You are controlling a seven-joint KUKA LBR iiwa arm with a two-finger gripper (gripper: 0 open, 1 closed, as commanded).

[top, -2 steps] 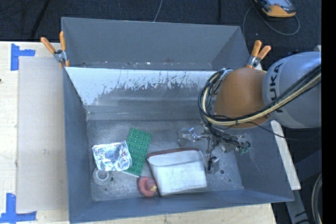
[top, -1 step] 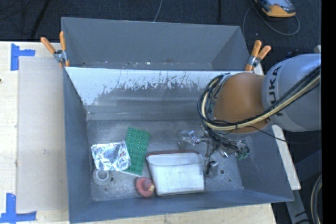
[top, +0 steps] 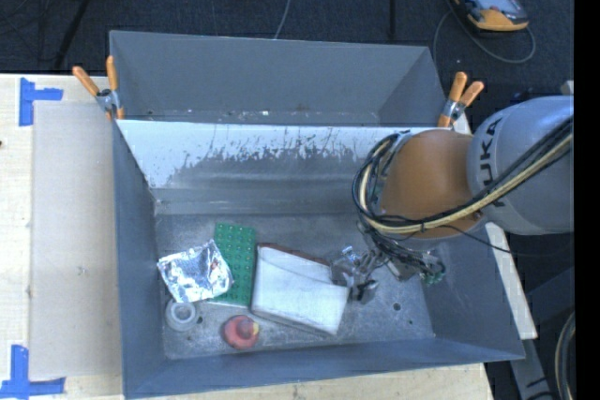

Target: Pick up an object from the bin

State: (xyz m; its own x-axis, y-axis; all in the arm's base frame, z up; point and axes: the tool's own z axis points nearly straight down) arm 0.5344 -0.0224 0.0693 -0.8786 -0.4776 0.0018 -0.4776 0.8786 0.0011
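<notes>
My gripper (top: 359,281) hangs low over the right half of the bin floor, below the orange wrist cover. Its fingertips stand just off the right edge of a white folded cloth (top: 295,297), which lies on a dark brown flat piece. Nothing shows between the fingers. Left of the cloth lies a green studded plate (top: 235,258).
A crumpled silver foil piece (top: 194,273) lies at the left of the floor, with a clear round lid (top: 182,314) below it and a small red ball-like thing (top: 241,332) near the front wall. Bare floor lies right of the gripper.
</notes>
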